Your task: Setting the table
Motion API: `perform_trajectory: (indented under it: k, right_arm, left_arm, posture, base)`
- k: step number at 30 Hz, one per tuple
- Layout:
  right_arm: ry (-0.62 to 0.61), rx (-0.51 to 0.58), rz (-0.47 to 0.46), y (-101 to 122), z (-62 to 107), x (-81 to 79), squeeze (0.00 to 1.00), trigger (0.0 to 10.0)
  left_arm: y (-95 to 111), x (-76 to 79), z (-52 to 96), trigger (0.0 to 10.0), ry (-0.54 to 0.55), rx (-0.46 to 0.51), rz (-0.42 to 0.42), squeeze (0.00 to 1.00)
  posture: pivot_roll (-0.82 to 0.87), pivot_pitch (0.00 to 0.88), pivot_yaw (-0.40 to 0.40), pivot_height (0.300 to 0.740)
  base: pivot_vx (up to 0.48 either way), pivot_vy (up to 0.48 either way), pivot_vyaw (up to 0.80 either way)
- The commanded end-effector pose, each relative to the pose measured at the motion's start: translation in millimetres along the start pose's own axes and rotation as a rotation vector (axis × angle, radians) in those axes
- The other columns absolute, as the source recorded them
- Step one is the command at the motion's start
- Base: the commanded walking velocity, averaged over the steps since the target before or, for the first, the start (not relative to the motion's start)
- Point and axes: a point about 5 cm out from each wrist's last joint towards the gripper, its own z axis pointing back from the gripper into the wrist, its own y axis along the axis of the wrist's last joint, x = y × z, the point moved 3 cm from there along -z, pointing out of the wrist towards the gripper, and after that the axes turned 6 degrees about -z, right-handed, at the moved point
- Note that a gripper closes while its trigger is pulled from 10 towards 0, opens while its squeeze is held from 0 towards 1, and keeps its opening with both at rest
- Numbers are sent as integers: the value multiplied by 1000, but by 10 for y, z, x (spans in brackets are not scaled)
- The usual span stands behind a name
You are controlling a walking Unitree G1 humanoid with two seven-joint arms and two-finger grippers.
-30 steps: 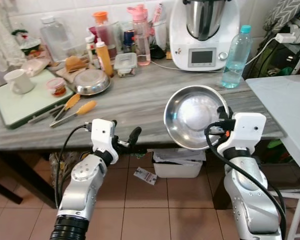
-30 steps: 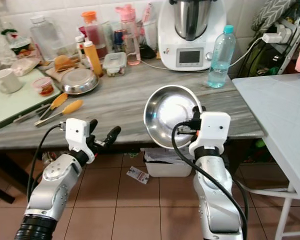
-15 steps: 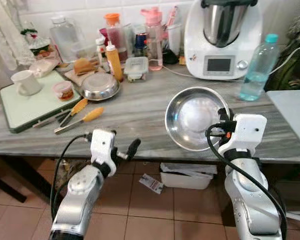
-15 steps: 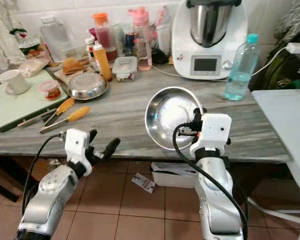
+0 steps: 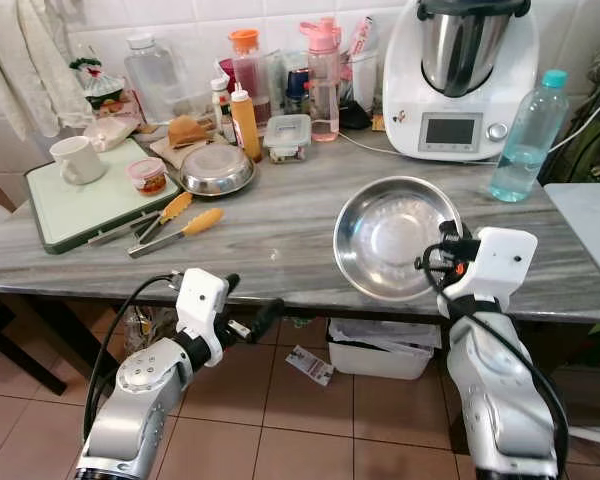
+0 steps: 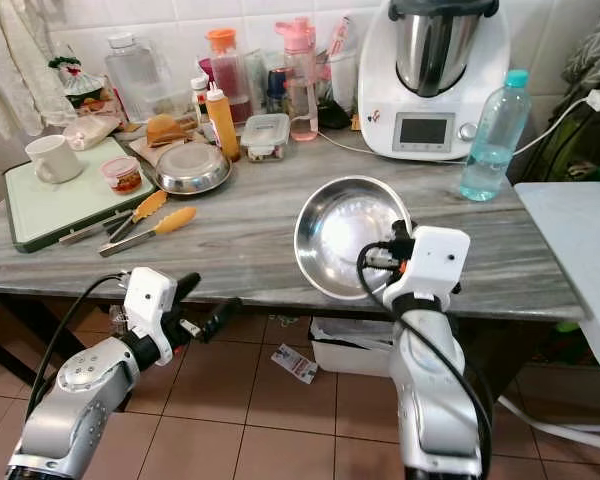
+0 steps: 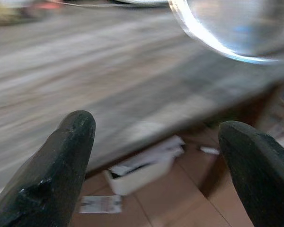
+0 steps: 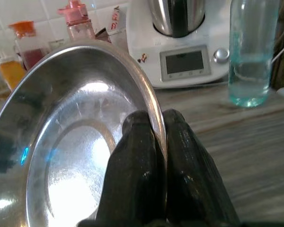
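Note:
A shiny steel bowl is held tilted over the front edge of the grey counter. My right gripper is shut on its rim, one finger inside the bowl and one outside. My left gripper stands open and empty in front of the counter's front edge, above the tiled floor. Its two black fingers are wide apart in the left wrist view. A second steel bowl sits on the counter at the back left. Two orange-handled utensils lie in front of it.
A green tray with a white mug and a small jar lies at the counter's left. Bottles, a food processor and a water bottle line the back. A white table is at right, a bin under the counter.
The whole picture has shifted to the right, so the camera has moved. My right gripper still holds the bowl. My left gripper sits a little lower against the counter edge.

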Motion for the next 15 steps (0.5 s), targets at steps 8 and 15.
perform_trajectory:
  k: [8,15]
  right_arm:
    - [-13,-69,-148,-135,-365,-126,0,10000]
    - [-4,-151,-241,-327,-514,-338,0,10000]
  left_arm:
    - [21,27,40,10000,-83,-32,-5,0]
    - [16,69,56,10000,-107,-38,-18,0]
  posture:
    - [-82,53,114,740]
    - [-74,49,114,740]
  base:
    - [0,0,0]
    - [0,0,0]
